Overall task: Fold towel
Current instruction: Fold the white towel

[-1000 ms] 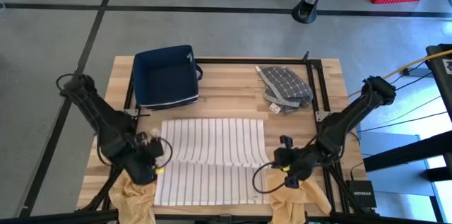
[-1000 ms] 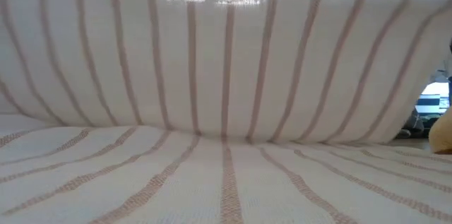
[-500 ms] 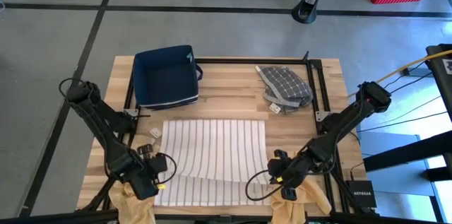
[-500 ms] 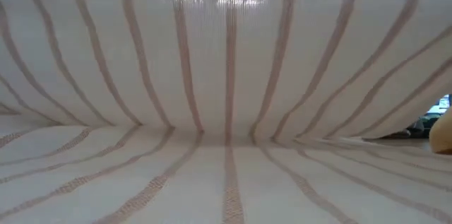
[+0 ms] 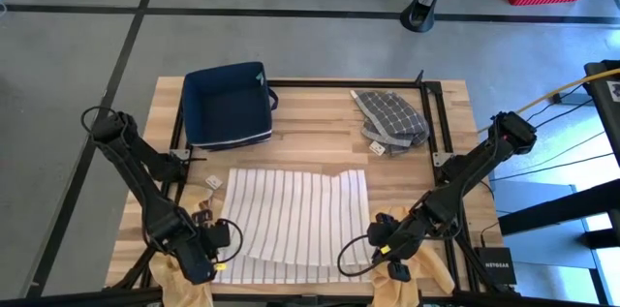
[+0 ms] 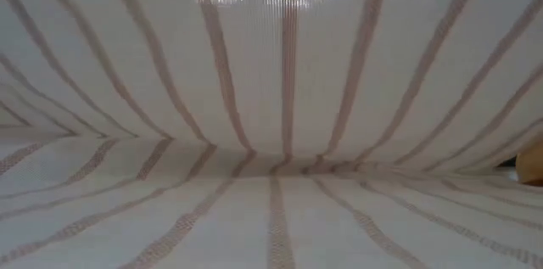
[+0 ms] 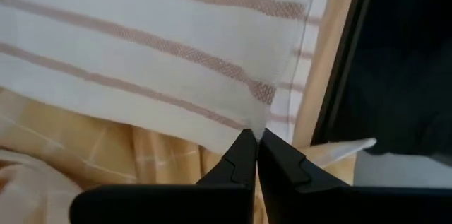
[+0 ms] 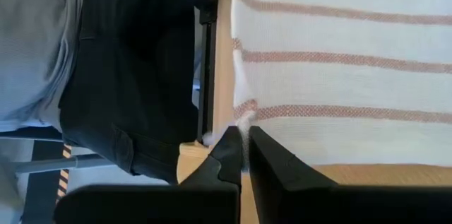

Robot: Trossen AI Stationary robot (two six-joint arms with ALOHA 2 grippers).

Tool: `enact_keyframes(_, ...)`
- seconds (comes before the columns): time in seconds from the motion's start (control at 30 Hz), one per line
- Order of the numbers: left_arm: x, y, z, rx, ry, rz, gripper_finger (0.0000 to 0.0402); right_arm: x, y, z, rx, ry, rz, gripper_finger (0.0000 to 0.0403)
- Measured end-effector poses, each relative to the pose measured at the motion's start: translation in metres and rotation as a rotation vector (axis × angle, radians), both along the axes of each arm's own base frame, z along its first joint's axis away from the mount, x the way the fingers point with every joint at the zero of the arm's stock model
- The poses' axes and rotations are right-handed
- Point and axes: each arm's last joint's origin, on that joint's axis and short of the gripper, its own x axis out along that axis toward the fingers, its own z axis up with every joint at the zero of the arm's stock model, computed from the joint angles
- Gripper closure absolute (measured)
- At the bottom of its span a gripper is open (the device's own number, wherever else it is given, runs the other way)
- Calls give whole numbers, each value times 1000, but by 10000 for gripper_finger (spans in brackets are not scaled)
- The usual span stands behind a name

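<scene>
A white towel with tan stripes (image 5: 300, 225) lies on the wooden table, doubled over on itself. In the low view its upper layer (image 6: 280, 57) arches over the lower layer (image 6: 271, 218), which lies on the table. My left gripper (image 5: 225, 241) is at the towel's near left and is shut on a corner. My right gripper (image 5: 374, 245) is at the near right and is shut on the other corner. Both are close to the table's near edge. My left gripper pinches a corner of the towel's upper layer (image 7: 256, 126) between its two fingertips. The cloth spreads away from the fingers, fairly flat. My right gripper pinches the upper layer's other corner (image 8: 244, 121) between its two fingertips, at the hem. The cloth runs smoothly away from the fingers.
A navy bin (image 5: 228, 104) stands at the far left. A grey checked cloth (image 5: 389, 118) lies crumpled at the far right. Yellow cloths (image 5: 426, 270) hang at the near edge, one under each gripper (image 5: 184, 268). A small white tag (image 5: 211, 182) lies left of the towel.
Both grippers have moved toward the table's near edge, staying shut on the towel's corners. The held edge has been drawn over the lower layer, so the upper layer now covers most of it. The lower layer has stayed on the table.
</scene>
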Motion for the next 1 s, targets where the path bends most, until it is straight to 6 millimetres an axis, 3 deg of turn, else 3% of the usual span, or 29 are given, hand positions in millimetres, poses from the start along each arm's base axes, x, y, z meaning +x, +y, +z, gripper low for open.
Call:
enact_keyframes(0.17,-4,3,-20,-30,70,20,400,3,2,-7,-10,22,-3,388)
enact_keyframes(0.33,-2,-1,-20,-90,46,-5,400,4,2,-9,-20,25,-12,388)
enact_keyframes(0.5,0,9,-2,-34,58,-25,400,4,-8,6,-46,-24,-71,388)
enact_keyframes(0.83,-3,31,54,131,-114,-22,400,3,-13,62,-103,-171,-163,388)
enact_keyframes(1.0,-8,16,59,56,-191,0,400,-4,4,59,-54,-133,-155,388)
